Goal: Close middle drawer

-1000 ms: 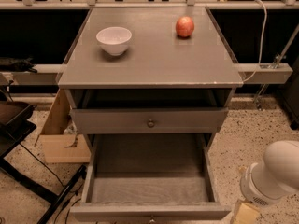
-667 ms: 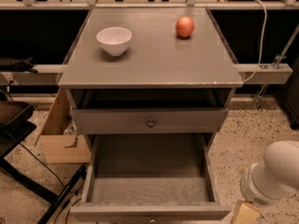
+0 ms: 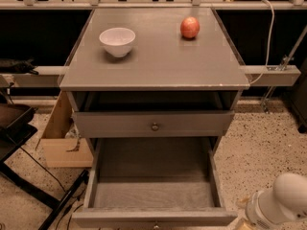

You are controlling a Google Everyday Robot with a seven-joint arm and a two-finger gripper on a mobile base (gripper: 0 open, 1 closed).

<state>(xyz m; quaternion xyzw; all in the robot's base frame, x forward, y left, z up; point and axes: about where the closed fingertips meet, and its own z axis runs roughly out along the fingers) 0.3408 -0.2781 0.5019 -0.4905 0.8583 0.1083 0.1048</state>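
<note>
Only the one camera view here. The grey wooden middle drawer (image 3: 153, 176), a long shallow tray with a flat front and a small dark knob, sits in the lower centre of the frame. It's pulled well out of the grey wooden cabinet, with its front right at the bottom edge, and the tray looks bare inside.

Just above it is the upper grey drawer front (image 3: 120, 123) with its own round knob. That one's pushed in or close to it.

Up on the tabletop (image 3: 158, 66) there's a small white bowl (image 3: 117, 40) at upper left and a red apple (image 3: 190, 27) at upper right, well apart.

What's changed from a second ago? Basically just the arm. The drawer is out just as far, and the rounded white arm section (image 3: 280, 205) has moved lower in the same lower-right corner, so I'd say the push hasn't started.

The claw is only just in frame, partly open, and I can't tell whether it's opening, closing or holding still.

No brands, labels or readable writing anywhere.
</note>
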